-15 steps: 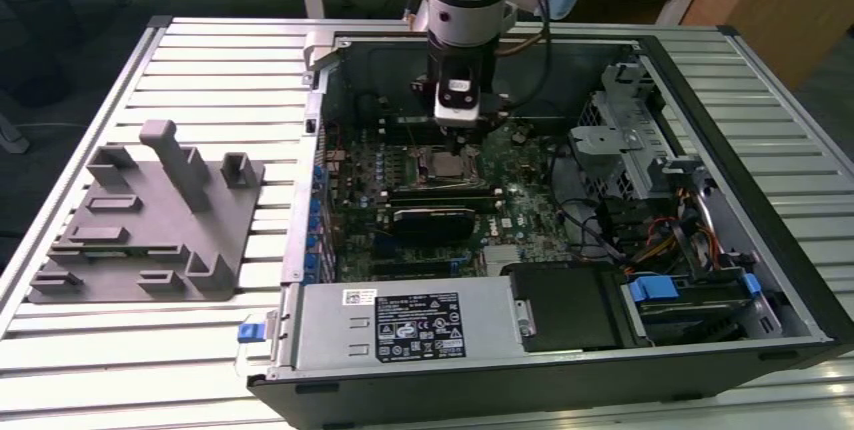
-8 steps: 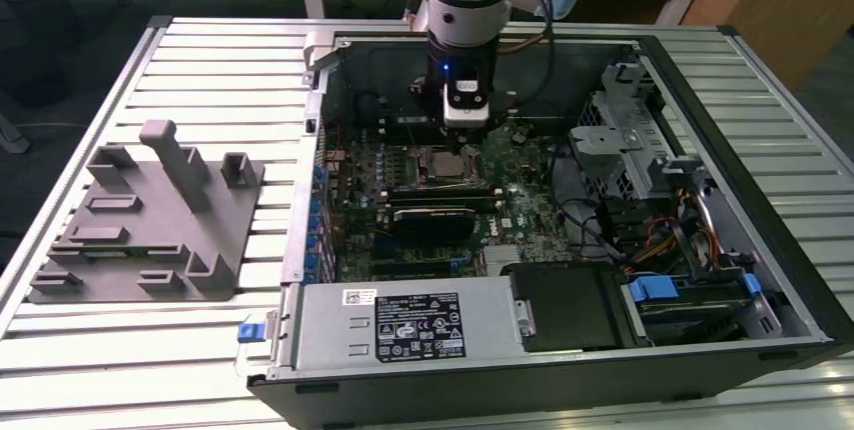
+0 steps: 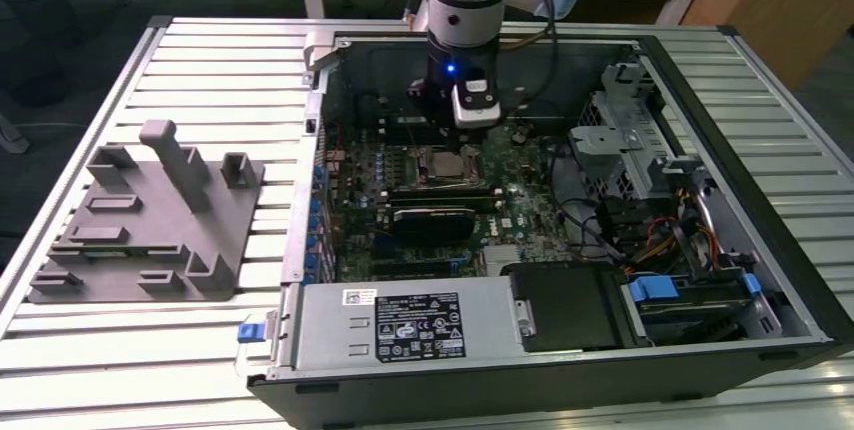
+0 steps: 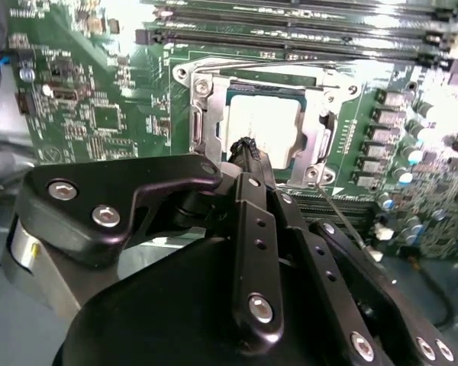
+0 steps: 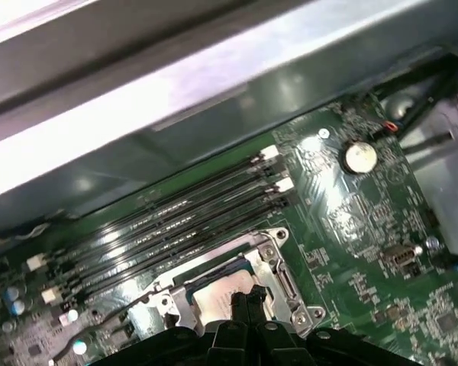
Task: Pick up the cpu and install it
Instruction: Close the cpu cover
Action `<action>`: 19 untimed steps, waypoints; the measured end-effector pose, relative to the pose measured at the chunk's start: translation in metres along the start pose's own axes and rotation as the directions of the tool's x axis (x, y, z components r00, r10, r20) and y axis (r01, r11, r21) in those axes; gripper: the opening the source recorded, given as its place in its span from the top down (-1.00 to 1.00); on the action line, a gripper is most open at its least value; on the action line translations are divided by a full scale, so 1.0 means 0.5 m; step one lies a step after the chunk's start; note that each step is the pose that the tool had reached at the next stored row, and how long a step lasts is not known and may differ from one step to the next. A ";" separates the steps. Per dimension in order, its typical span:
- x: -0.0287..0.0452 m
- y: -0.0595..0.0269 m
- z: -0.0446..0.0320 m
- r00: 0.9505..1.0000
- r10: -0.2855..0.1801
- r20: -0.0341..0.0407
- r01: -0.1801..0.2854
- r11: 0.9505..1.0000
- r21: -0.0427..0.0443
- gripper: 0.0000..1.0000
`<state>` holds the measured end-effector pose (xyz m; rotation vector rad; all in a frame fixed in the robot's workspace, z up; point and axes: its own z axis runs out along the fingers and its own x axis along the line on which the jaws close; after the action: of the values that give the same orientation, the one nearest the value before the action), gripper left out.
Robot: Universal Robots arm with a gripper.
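The cpu (image 3: 447, 163) lies flat in the motherboard socket inside the open computer case, its silver top showing in both wrist views (image 4: 271, 122) (image 5: 212, 299). A metal socket frame (image 4: 195, 126) (image 5: 281, 268) surrounds it. My gripper (image 3: 462, 128) hangs just above the socket, toward the back of the case. Its black fingertips (image 4: 248, 146) (image 5: 248, 296) are pressed together over the chip's edge with nothing between them. I cannot tell whether the tips touch the chip.
Memory slots (image 5: 175, 221) run beside the socket, toward the case wall (image 5: 214, 91). A grey power supply box (image 3: 400, 325) sits at the case front, with a drive cage and cables (image 3: 627, 150) on the exterior view's right. A grey fixture (image 3: 147, 220) stands on the slatted table on the exterior view's left.
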<state>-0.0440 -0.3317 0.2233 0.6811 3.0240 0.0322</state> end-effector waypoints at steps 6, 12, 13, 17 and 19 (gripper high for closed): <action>0.000 0.000 0.001 0.994 -0.109 -0.003 0.109 0.994 -0.004 0.79; 0.000 0.000 0.003 0.976 -0.217 -0.006 0.217 0.976 -0.009 0.79; 0.000 0.000 0.003 0.972 -0.235 -0.006 0.235 0.972 -0.009 0.79; 0.000 0.000 0.004 0.953 -0.303 -0.007 0.303 0.953 -0.011 0.79; 0.000 0.000 0.004 0.942 -0.334 -0.007 0.334 0.942 -0.012 0.79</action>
<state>-0.0441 -0.3317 0.2213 0.1579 3.0996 0.0401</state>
